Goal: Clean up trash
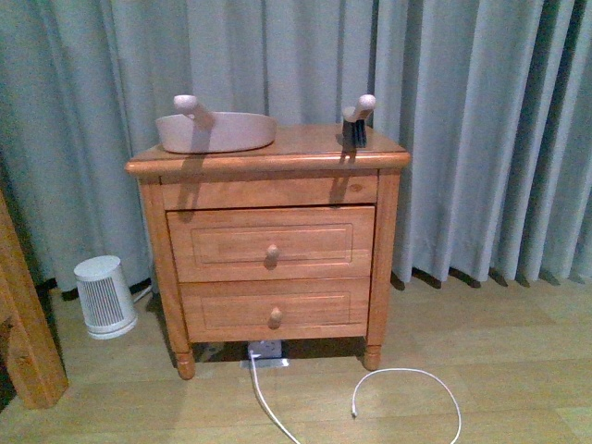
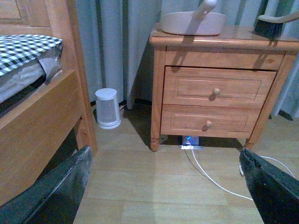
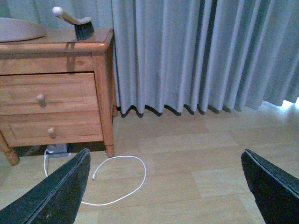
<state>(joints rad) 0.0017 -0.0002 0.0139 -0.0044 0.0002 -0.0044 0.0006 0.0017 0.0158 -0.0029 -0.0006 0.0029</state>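
Left pincer (image 2: 164, 153) released, right pincer (image 3: 165, 153) released, glossy wooden nightstand (image 2: 219, 88) ahead of both, rounded beige dustpan (image 2: 189, 23) and dark-bristled brush (image 3: 82, 27) atop

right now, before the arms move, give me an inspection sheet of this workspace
surface: nightstand top holds only the dustpan and brush; both drawers shut
job's things: no trash seen in any view; dustpan and brush sit apart on the nightstand
clutter: small white heater or fan on the floor beside the nightstand
grippers: left gripper and right gripper both open, empty, over the floor
cables: looped white cable on the floor; second cable runs from a power strip under the nightstand
surroundings: curtain behind, bed to the left, wood floor
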